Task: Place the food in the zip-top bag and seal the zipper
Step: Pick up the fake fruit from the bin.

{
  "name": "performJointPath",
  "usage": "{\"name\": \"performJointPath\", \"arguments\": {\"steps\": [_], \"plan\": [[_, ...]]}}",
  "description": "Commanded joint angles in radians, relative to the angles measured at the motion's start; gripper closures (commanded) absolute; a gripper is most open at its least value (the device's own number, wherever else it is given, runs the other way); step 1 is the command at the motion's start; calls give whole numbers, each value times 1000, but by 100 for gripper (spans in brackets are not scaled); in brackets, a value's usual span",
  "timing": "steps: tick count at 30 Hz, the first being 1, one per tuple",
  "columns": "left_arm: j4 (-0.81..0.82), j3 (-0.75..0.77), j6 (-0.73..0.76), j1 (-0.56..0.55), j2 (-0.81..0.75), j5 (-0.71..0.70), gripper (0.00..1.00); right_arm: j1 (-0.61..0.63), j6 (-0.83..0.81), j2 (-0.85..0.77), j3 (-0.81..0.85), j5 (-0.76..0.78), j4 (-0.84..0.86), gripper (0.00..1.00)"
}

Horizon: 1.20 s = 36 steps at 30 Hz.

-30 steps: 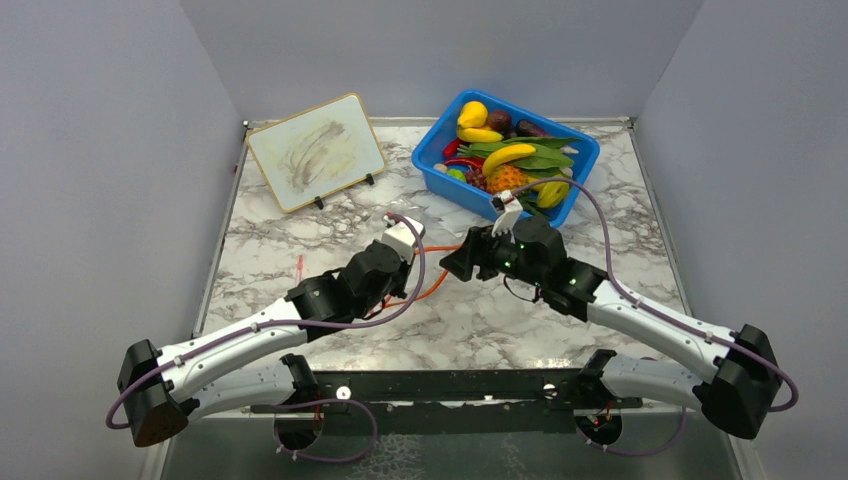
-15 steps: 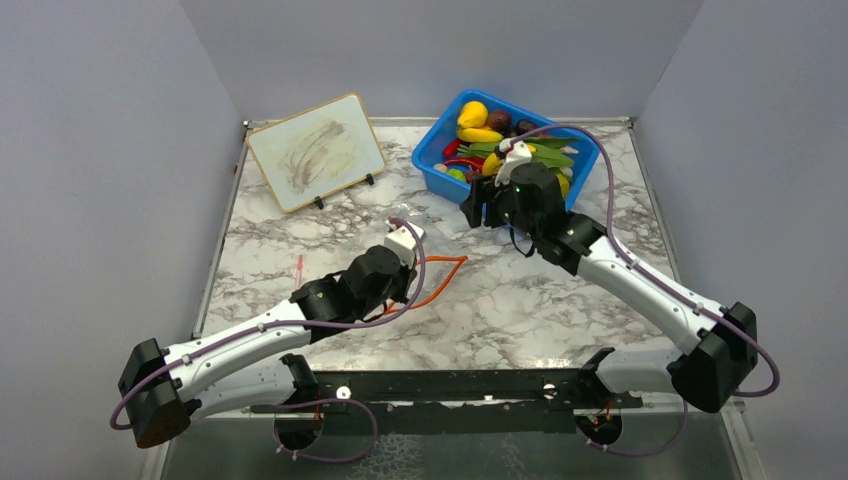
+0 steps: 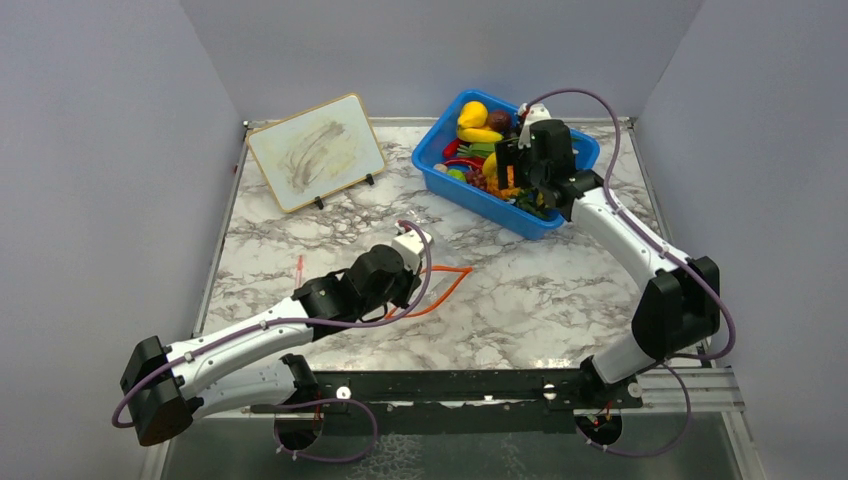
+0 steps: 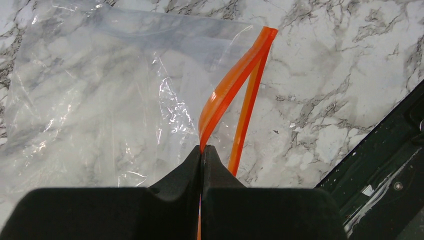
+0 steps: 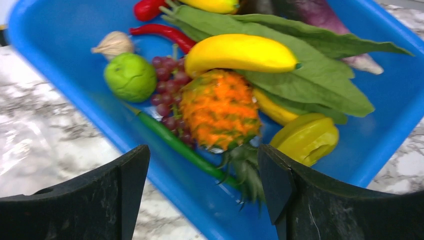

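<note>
Right tool [image 5: 202, 155] gapes over the pineapple [image 5: 220, 107] in the bin [image 3: 470, 195]; left tool [image 4: 202, 150] pinches the zipper [image 4: 235, 85].

The worktop [image 3: 520, 300] is white with grey swirly lines. The bin [image 5: 60, 30] is bright blue. Inside, the pineapple [image 5: 220, 107] is orange with a green top, the banana [image 5: 240, 52] is yellow and the leaves [image 5: 310, 75] are green. The grapes [image 5: 165, 75] look dark purple-red, but they are blurry. The bag [image 4: 100, 90] is see-through, its zipper [image 4: 235, 85] orange. The fingers [image 4: 190, 167] are black.
</note>
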Motion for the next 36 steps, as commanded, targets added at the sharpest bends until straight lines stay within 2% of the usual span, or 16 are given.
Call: {"name": "performJointPath", "arguments": {"steps": [1, 7, 11, 25, 36], "plan": [[-42, 66, 57, 3, 16, 53, 100, -29, -128, 102, 78, -64, -26, 18], [-71, 93, 142, 3, 26, 61, 100, -35, -223, 197, 138, -77, -50, 16], [-72, 78, 145, 3, 21, 69, 100, -40, -271, 257, 163, -83, -91, 15], [-69, 60, 153, 4, -24, 44, 100, -62, -348, 379, 163, -115, -25, 10], [-69, 54, 152, 5, -45, 34, 100, -75, -358, 425, 160, -179, -46, 16]]}}
